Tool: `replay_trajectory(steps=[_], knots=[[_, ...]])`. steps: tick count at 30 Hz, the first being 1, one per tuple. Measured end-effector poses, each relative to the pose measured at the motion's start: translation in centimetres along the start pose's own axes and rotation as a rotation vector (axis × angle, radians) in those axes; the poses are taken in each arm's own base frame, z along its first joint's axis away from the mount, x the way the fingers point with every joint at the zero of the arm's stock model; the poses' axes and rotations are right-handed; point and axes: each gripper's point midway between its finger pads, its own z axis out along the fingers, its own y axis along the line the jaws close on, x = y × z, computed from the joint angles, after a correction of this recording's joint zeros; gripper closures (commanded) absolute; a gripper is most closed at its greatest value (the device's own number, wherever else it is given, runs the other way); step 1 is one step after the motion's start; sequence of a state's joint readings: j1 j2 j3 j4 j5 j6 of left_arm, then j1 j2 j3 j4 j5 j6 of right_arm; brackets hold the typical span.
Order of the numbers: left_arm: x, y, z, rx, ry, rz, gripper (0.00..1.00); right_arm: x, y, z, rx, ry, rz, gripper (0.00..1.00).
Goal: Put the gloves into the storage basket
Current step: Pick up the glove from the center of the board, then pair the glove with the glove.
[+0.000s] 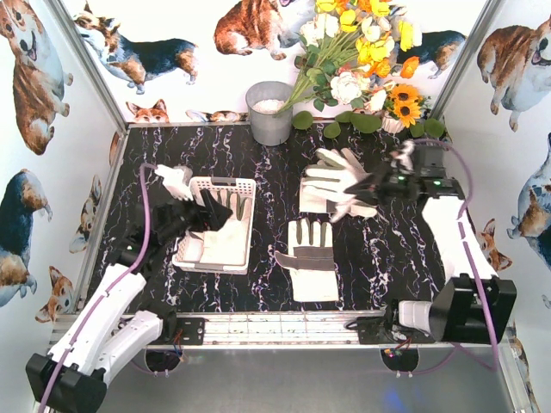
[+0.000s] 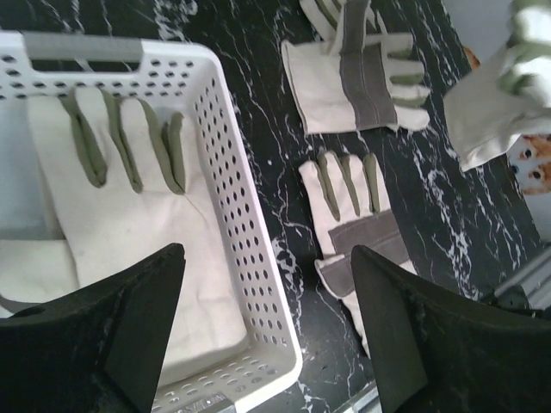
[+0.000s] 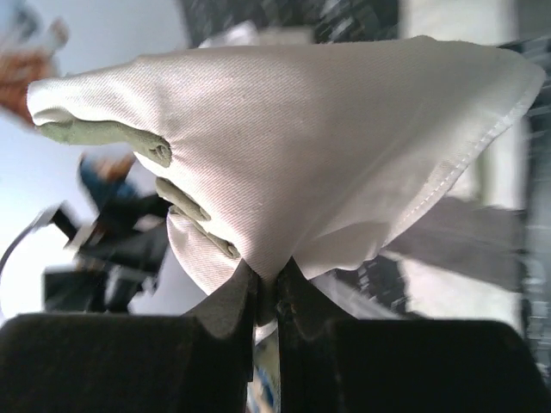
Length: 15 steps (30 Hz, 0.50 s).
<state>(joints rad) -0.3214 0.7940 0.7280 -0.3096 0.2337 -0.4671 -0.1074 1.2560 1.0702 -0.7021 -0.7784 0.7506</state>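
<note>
The white storage basket (image 1: pixel 244 186) stands at the left of the black marble table, with one cream glove (image 2: pixel 129 206) lying flat inside it. My left gripper (image 1: pixel 222 218) hovers open and empty over the basket's right side (image 2: pixel 225 155), one finger over the inside and one over the table. My right gripper (image 1: pixel 368 186) is shut on a cream glove (image 3: pixel 318 129) and holds it lifted at the right of the middle; the glove hangs over the fingers. One glove (image 1: pixel 312 258) lies flat at the front middle (image 2: pixel 353 219). Another glove (image 2: pixel 357 77) lies behind it.
A grey metal bucket (image 1: pixel 270 112) stands at the back middle beside a bunch of flowers (image 1: pixel 362 60). Corgi-print walls close in the left, right and back. An aluminium rail (image 1: pixel 284 327) runs along the near edge between the arm bases.
</note>
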Motion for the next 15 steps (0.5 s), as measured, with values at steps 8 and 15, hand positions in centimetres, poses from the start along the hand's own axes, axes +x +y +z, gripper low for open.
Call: replay_trajectory(steps=[8, 15], knots=[[2.9, -2.8, 1.2, 0.136, 0.063, 0.017, 0.26, 8.1, 9.7, 0.1, -0.338, 0.293, -0.049, 1.00], [2.5, -10.3, 2.4, 0.322, 0.097, 0.110, 0.20, 14.0, 13.9, 0.0, -0.497, 0.530, -0.120, 1.00]])
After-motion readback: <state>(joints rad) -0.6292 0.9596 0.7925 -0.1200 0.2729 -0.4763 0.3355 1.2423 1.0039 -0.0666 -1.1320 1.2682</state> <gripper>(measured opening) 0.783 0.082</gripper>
